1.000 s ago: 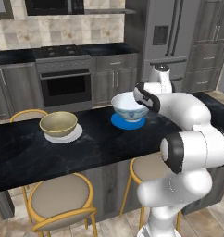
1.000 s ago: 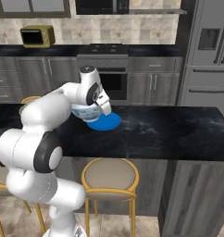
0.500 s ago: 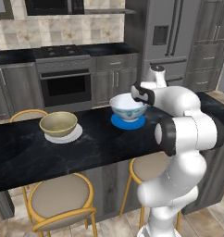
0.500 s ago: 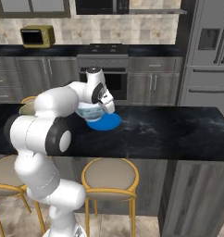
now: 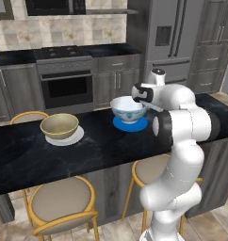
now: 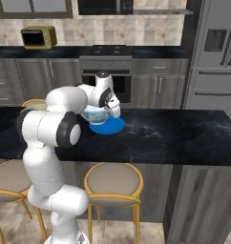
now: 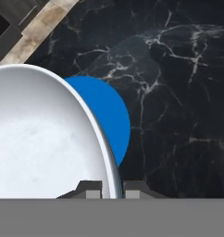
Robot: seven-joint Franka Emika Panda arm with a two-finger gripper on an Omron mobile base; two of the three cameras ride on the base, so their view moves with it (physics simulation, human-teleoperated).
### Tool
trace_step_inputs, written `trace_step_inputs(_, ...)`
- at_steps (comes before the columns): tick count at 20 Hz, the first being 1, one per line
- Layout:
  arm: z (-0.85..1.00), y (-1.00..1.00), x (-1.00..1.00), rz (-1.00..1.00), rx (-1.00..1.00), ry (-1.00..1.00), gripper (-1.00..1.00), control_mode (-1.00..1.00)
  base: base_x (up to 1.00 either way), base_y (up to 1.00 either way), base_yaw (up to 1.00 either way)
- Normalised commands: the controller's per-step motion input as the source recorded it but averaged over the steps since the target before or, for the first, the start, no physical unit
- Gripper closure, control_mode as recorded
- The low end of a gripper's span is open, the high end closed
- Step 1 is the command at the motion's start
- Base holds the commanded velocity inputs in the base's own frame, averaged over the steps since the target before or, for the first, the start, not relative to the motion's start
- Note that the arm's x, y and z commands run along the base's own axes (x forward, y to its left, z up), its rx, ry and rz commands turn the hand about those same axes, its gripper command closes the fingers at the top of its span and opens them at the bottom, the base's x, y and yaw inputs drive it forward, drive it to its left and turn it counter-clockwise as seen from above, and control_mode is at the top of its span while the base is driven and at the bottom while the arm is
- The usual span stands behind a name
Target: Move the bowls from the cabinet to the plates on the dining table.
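The white bowl [image 5: 129, 109] with a blue pattern is over the bright blue plate [image 5: 130, 124] on the black marble dining table [image 5: 101, 150]. My gripper [image 5: 143, 100] is shut on its right rim. In the hand view the rim of the white bowl [image 7: 40, 139] runs between my fingertips [image 7: 90, 190], with the blue plate [image 7: 109, 120] showing beside it. From the right the white bowl [image 6: 95, 114], blue plate [image 6: 111, 127] and gripper [image 6: 112, 111] show too. The tan bowl [image 5: 59, 125] sits on the white plate [image 5: 65, 138] further left. A wall cabinet [image 6: 31, 5] hangs at the back left.
Round stools [image 5: 64, 202] with yellow frames stand along the table's near side. An oven [image 5: 69, 87] and grey drawer units line the back wall, with a fridge [image 5: 167, 37] to the right. A yellow microwave [image 6: 37, 37] sits on the back counter.
The arm's elbow has swung up and in toward the table. The gripper and the white bowl stay in about the same place over the blue plate.
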Motion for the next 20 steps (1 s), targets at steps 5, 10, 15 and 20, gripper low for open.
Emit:
trace_step_inputs(5,-0.22,-0.05,0.3,0.02,0.03,0.0,1.0,-1.0,0.0,0.0,0.0)
trace_step_inputs(10,-0.19,-0.08,0.28,0.02,0.02,-0.02,1.0,-1.0,0.0,0.0,0.0)
trace_step_inputs(15,-0.19,-0.07,0.3,0.03,0.02,-0.02,1.0,-1.0,0.0,0.0,0.0)
trace_step_inputs(20,-0.19,-0.06,0.29,0.03,0.02,-0.02,1.0,-1.0,0.0,0.0,0.0)
